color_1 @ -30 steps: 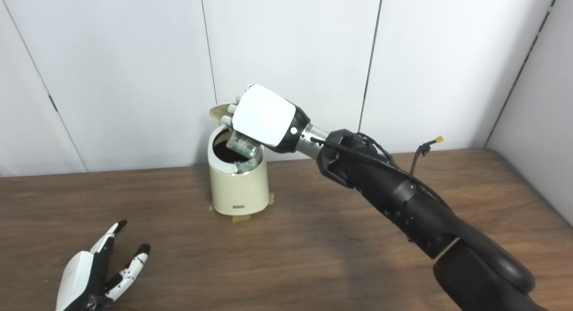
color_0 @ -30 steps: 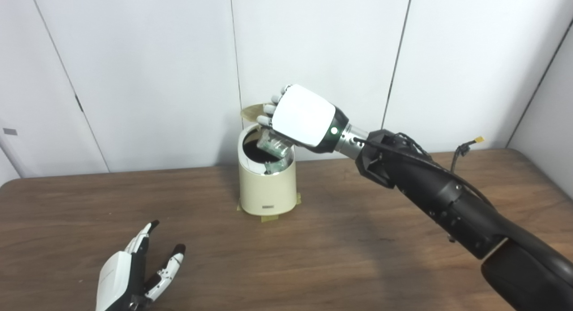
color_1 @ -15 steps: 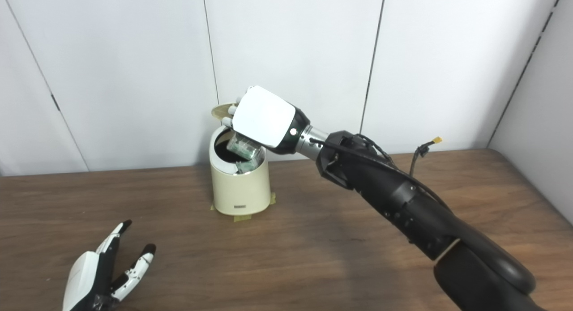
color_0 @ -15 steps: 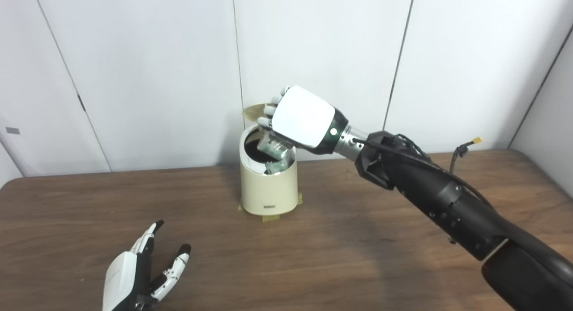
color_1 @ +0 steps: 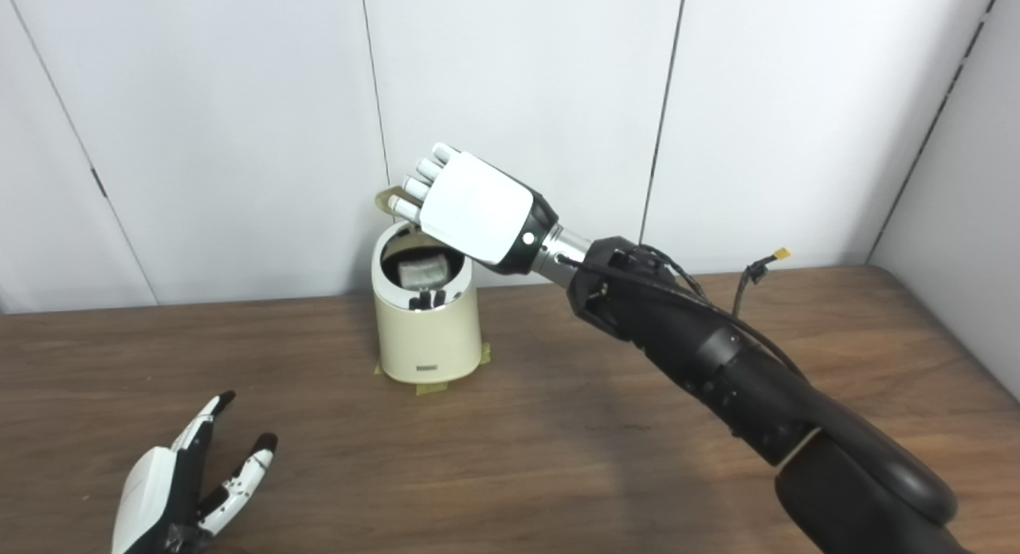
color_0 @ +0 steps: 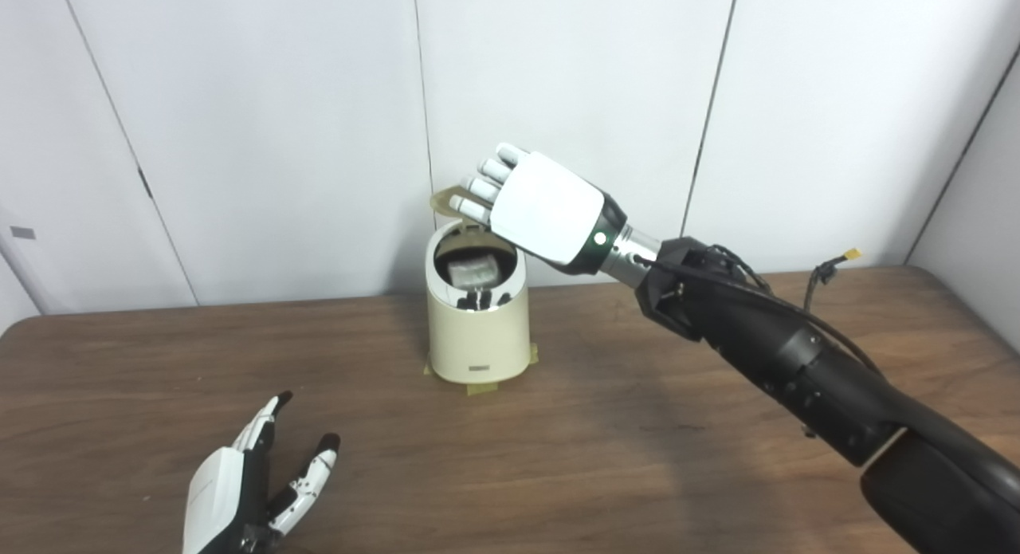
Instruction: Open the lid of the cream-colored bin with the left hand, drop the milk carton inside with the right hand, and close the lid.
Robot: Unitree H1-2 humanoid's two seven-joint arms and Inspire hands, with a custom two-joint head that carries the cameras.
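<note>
Well to the left of the cream-colored bin (color_0: 476,331) and nearer the camera, the left hand (color_0: 239,490) rests low over the wooden table (color_0: 621,450), fingers spread and empty. The bin stands on tape patches, and its lid (color_0: 448,201) stands raised behind the opening. Inside the opening, the milk carton (color_0: 472,269) lies near the top, its pale face visible just below the rim, with nothing touching it. Above the bin's right edge hangs the right hand (color_0: 542,207), fingers extended and apart, holding nothing, its fingertips close in front of the raised lid.

The chief risk is the carton sitting too high: if it has lodged near the rim, the lid may land on it and stay ajar. The right hand could also knock the lid or tilt the bin if it moves carelessly. The left hand has a long reach to the lid, and a push off-centre might shift the bin despite its tape.
</note>
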